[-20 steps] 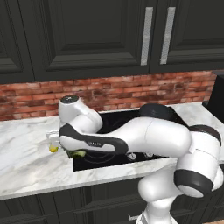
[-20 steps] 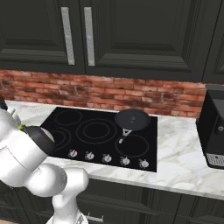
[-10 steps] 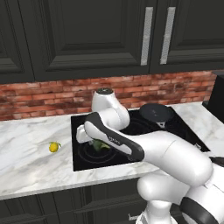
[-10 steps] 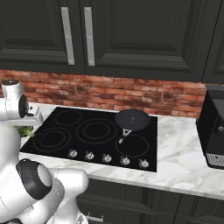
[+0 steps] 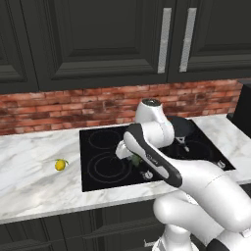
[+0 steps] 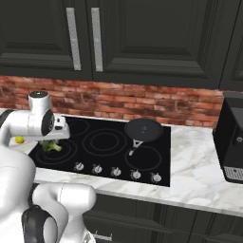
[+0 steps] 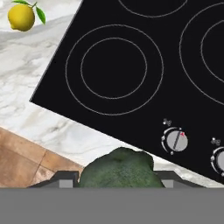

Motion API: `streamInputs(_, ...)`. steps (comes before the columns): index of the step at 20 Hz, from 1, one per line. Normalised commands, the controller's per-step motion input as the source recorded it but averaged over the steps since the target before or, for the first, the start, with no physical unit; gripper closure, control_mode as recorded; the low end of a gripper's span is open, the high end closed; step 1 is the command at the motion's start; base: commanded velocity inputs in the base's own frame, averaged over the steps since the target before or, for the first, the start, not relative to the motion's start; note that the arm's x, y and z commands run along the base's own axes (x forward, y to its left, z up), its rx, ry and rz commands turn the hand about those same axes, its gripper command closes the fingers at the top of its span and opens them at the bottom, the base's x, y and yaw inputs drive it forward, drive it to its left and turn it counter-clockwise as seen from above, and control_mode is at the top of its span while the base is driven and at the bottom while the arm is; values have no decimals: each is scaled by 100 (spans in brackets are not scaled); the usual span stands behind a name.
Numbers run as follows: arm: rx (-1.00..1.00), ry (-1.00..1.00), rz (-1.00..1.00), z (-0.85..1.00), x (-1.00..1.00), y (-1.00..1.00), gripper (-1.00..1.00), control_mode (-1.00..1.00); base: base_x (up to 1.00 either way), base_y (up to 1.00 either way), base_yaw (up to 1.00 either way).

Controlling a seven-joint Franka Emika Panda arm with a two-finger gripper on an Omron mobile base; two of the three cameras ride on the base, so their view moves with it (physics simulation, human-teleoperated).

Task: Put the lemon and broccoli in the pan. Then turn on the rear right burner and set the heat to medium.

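Note:
My gripper [image 5: 132, 157] hangs over the front left part of the black cooktop [image 5: 105, 169], shut on the broccoli [image 5: 137, 160], a dark green floret. In the hand view the broccoli [image 7: 117, 168] bulges between the two fingers of the gripper [image 7: 117, 180]. From the right base view the broccoli [image 6: 51, 146] shows just under the gripper [image 6: 51, 141]. On the marble counter left of the cooktop lies the lemon [image 5: 60, 164], also seen as lemon [image 7: 21, 16] and lemon [image 6: 19, 139]. The dark round pan [image 6: 143, 129] rests on the rear right burner, handle toward the front; my arm half hides the pan [image 5: 182, 128].
A row of knobs [image 6: 116, 172] runs along the cooktop's front edge; two knobs [image 7: 175, 141] lie below my hand. A black appliance [image 6: 231, 142] stands on the counter at the far right. Brick wall [image 6: 142, 102] and dark cabinets rise behind.
The arm has swung right from the counter to above the cooktop's front left, carrying the broccoli. The lemon stays on the counter where it was.

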Motion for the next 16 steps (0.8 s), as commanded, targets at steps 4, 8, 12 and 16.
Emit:
streamInputs(4,0,0,-2,4,12,-77,100,-100,0,0,0)
streamInputs(8,0,0,-10,3,19,-54,100,-100,0,0,0)
streamInputs(12,0,0,-14,7,38,-61,100,-100,0,0,0)
streamInputs(16,0,0,-16,1,43,-62,100,-100,0,0,0)
